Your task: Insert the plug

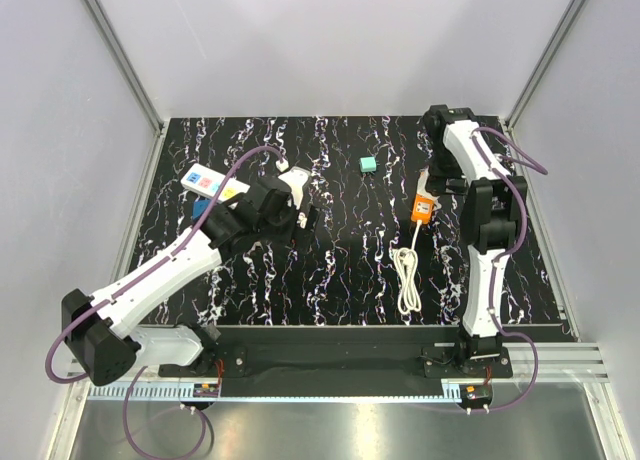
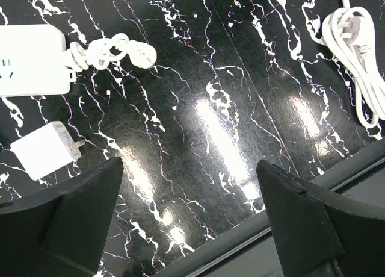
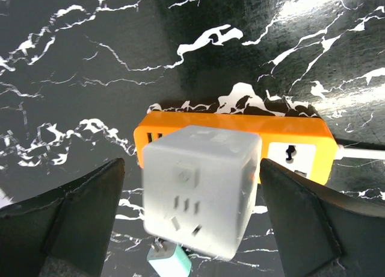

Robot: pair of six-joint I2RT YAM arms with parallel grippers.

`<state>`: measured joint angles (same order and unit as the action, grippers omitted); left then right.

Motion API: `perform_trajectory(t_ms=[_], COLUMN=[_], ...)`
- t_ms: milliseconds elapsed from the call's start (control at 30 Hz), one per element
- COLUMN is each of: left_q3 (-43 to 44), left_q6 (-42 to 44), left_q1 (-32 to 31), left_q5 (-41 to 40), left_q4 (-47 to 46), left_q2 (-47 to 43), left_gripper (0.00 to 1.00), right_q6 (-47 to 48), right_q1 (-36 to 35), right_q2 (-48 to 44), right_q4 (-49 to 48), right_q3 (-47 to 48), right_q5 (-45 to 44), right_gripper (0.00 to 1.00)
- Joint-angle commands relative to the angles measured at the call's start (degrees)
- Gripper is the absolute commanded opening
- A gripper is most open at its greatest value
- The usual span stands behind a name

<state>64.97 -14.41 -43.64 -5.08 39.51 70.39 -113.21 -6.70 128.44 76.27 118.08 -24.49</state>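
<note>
This is a robotics lab test cell. Plain pale wall panels [image 1: 330, 40] in aluminium framing [image 1: 119, 52] box in a black marbled table [image 1: 340, 280]. At 6 o'clock the left arm [image 1: 165, 270] and right arm [image 1: 488, 270] are bolted to a base rail [image 1: 340, 358].

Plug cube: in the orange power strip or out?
In, apparently: the plug sits on the orange power strip, right pincer open either side, not touching.
</note>
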Motion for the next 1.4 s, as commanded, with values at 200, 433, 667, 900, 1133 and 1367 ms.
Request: perform_trajectory(t_ms=[200, 433, 667, 900, 1133, 1367], left_q3=[-0.46, -0.46, -0.72, -0.37, -0.98, -1.34], left_q6=[0.61, 0.53, 0.70, 0.53, 0.79, 1.14], left_q1=[0.13, 0.13, 0.13, 0.04, 0.04, 0.04], left_q5=[-1.51, -1.60, -2.12, 0.51, 3.06, 3.59], left_q4=[-1.45, -1.45, -1.45, -1.80, -3.12, -3.30], left_q2=[-1.92, -1.92, -2.27, -3.33, -4.30, -2.98], left_gripper=[0.99, 0.99, 0.99, 0.99, 0.99, 0.99], right_q6=[-5.27, -0.44, 41.31, 84.35, 109.93, 131.54], right_q1=[-0.07, -0.07, 0.02, 8.61, 13.29, 13.29], right_q2=[-7.15, -9.70, -14.88, -19.20, -18.22, -21.39], right_q4=[10.22, 4.34, -17.95, -34.08, -29.15, -33.64], right_q3=[-3.65, -7.15, -11.55, -20.35, -20.16, -25.09], right_q5=[-5.21, -8.03, -10.76, 18.00, 31.53, 34.95], right_gripper=[1.00, 0.99, 0.94, 0.98, 0.98, 0.98])
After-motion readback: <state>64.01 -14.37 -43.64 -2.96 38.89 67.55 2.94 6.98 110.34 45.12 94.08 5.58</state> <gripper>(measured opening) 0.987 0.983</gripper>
